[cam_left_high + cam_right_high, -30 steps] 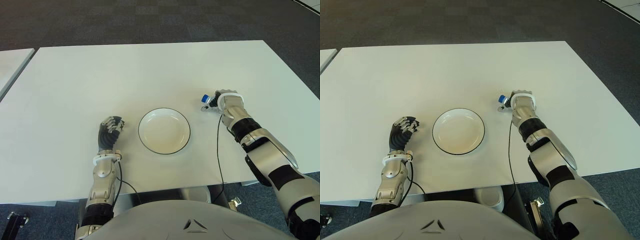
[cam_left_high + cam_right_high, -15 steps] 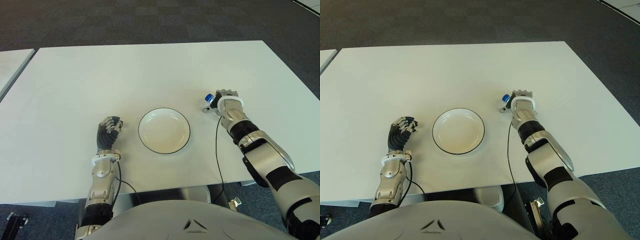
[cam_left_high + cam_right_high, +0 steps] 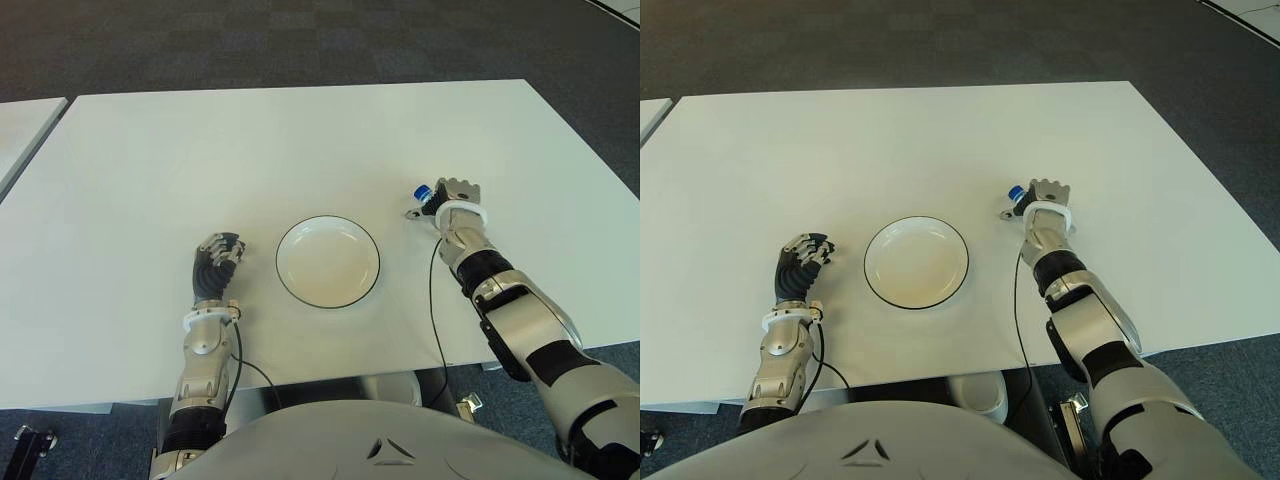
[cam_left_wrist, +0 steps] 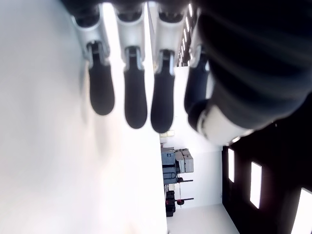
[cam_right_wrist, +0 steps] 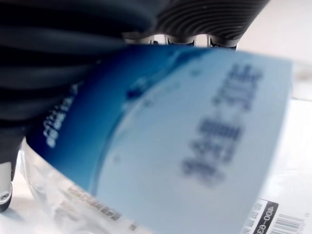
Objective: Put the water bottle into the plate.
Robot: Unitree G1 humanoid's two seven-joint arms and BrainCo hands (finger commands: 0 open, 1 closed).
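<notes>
Right hand [image 3: 458,194] turned a little; fingers [image 5: 73,53] wrap water bottle [image 5: 185,146].

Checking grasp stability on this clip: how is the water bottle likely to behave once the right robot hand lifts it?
The water bottle, gripped by the right robot hand, looks like clear thin plastic with a glossy label, so probably slippery and slightly squashy. Being round, it may roll on the shallow plate if laid down.

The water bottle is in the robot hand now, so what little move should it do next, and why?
Probably lift the water bottle a little and carry it toward the plate. The right robot hand is closed around it, as the right wrist view shows the label pressed against the fingers, but it sits to the right of the plate, which holds nothing. The left robot hand shows curled to the plate's left.
</notes>
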